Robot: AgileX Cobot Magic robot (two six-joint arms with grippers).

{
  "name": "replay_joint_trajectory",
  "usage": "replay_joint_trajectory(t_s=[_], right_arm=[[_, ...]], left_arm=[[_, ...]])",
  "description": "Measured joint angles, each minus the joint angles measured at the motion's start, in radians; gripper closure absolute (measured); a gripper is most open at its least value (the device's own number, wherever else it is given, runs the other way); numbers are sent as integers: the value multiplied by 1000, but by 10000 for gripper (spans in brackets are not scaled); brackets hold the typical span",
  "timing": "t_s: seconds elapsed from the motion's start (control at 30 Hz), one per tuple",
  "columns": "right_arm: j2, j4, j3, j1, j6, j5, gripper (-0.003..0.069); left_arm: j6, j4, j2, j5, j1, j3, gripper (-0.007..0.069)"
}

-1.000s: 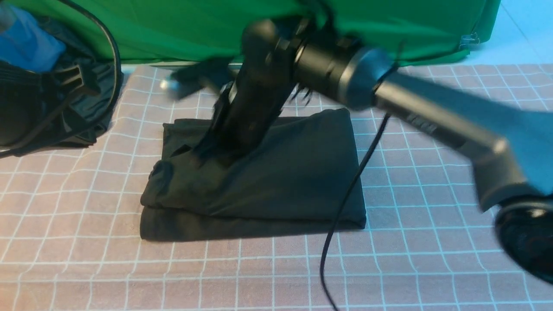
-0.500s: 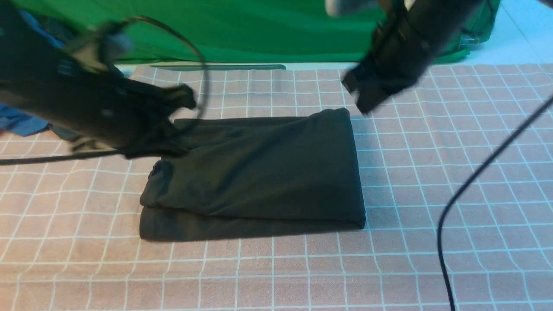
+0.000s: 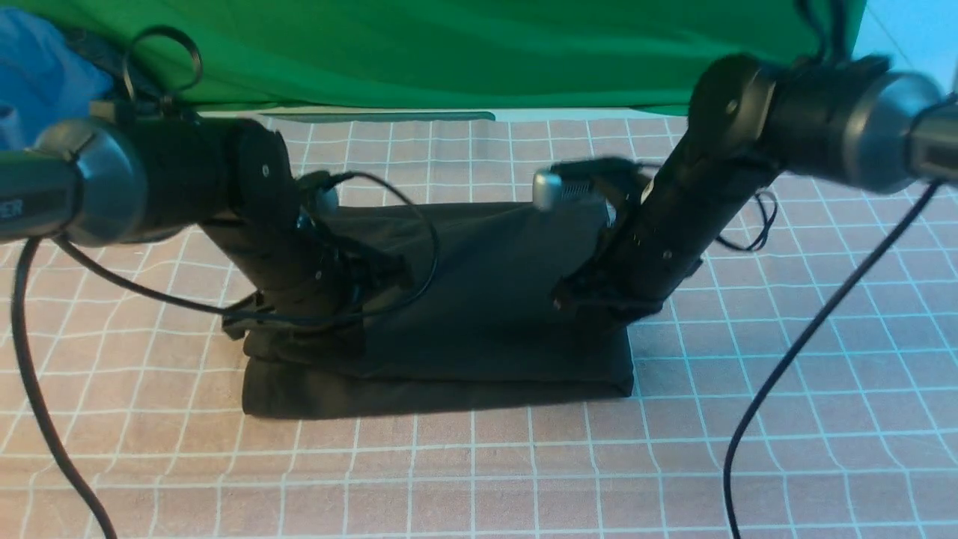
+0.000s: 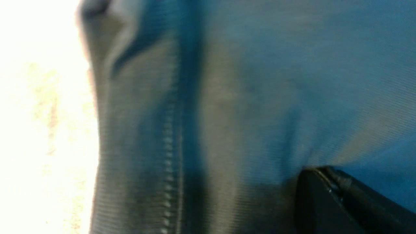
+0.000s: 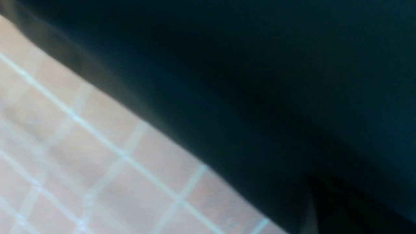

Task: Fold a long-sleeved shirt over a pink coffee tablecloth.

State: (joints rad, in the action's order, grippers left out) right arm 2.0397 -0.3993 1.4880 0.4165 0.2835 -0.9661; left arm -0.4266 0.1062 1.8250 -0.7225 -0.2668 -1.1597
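The black long-sleeved shirt [image 3: 486, 299] lies folded into a thick rectangle on the pink coffee tablecloth [image 3: 479, 464]; its print is hidden. My left gripper [image 3: 314, 337] is down on the shirt's left end and my right gripper [image 3: 599, 311] on its right end, both tips dark against the cloth. In the left wrist view one black finger [image 4: 341, 201] presses against the ribbed shirt fabric [image 4: 227, 97]. In the right wrist view the shirt [image 5: 260, 81] fills most of the picture beside the tablecloth [image 5: 81, 156]. Neither gripper's opening shows.
A bright green fabric [image 3: 449, 52] hangs along the back edge. A blue garment [image 3: 37, 75] sits at the far left. Black cables [image 3: 786, 359] trail from the right arm and the left arm [image 3: 30, 374] across the cloth.
A second ago my right arm reached across the shirt's left part, then it swung away to the right while my left arm came in over the shirt. Now each has come down onto its own end of the shirt, whose shape is unchanged.
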Motion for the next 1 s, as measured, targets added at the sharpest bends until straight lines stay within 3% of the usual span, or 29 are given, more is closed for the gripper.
replay_joint_trajectory(t_s=[0.47,1.0], right_arm=[[28,73,-1,2,-42,-6,624],[28,76,2,2,-42,-16,624]], left_arm=[[-63,-129,-103,-37,41,21,611],[-89,-141,-30,-86,81,32,611]])
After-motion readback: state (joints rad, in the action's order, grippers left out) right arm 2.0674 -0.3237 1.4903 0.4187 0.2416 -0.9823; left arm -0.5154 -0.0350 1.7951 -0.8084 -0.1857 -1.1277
